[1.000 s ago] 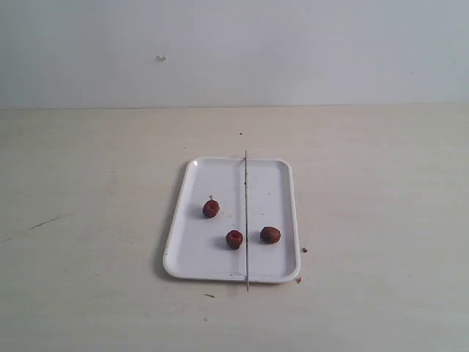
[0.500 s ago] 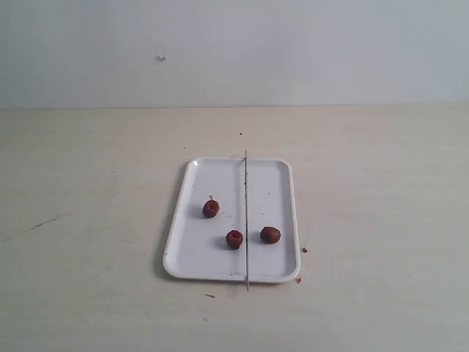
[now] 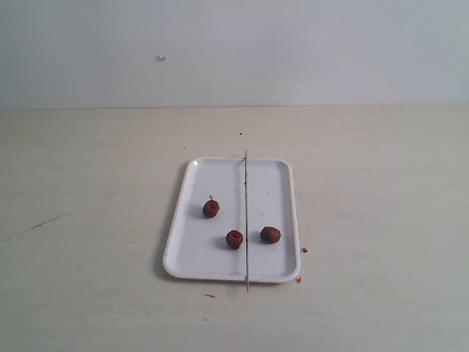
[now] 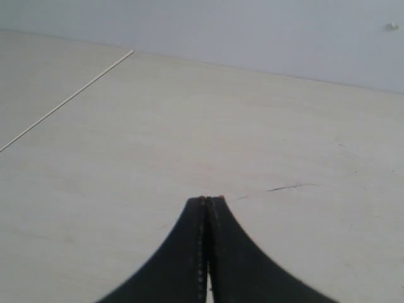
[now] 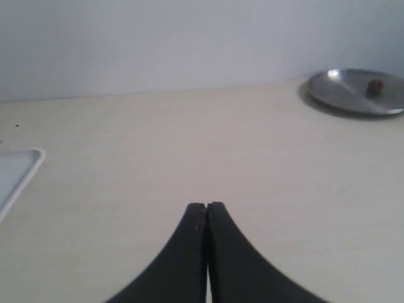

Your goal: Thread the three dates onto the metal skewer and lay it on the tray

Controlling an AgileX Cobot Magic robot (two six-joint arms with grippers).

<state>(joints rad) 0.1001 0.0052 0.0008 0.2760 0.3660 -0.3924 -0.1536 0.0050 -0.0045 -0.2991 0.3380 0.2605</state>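
The white tray (image 3: 198, 257) lies mid-table in the exterior view. Three dates rest loose on it: one (image 3: 211, 208) to the left, one (image 3: 234, 239) near the middle, one (image 3: 270, 235) to the right. The metal skewer (image 3: 246, 213) lies lengthwise across the tray, its near tip past the front rim. Neither arm shows in the exterior view. My left gripper (image 4: 206, 199) is shut with nothing in it, over bare table. My right gripper (image 5: 207, 204) is shut and empty too; a corner of the tray (image 5: 19, 170) shows in its view.
A round metal plate (image 5: 353, 95) with a small dark red item (image 5: 375, 85) on it sits far off in the right wrist view. Reddish crumbs (image 3: 303, 250) lie by the tray's right front corner. A dark scratch (image 3: 45, 221) marks the table at left.
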